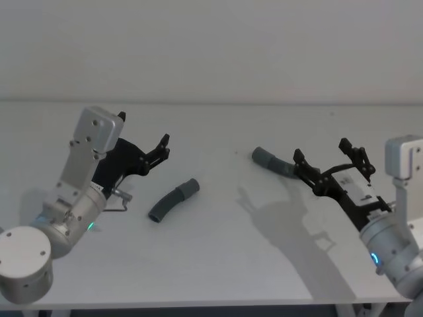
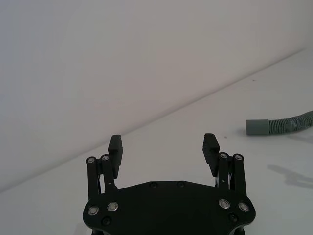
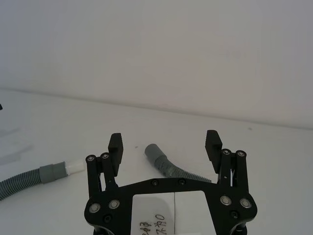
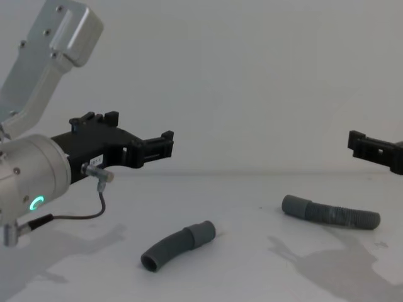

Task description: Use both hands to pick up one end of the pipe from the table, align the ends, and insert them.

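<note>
In the head view the longer hose (image 1: pixel 268 158) slips under the right gripper (image 1: pixel 321 150) — its near end lies hidden behind it. In the right wrist view the same hose runs behind the gripper's body, and the hose with the white stub (image 3: pixel 29 179) is cut by the picture's edge. The left wrist view crops the longer hose too. The chest view cuts the right gripper off past a stretch of finger, and the left arm (image 4: pixel 31 170) at the side. A handwritten label (image 3: pixel 149 226) sits on the right gripper — cropped, too small to read.
</note>
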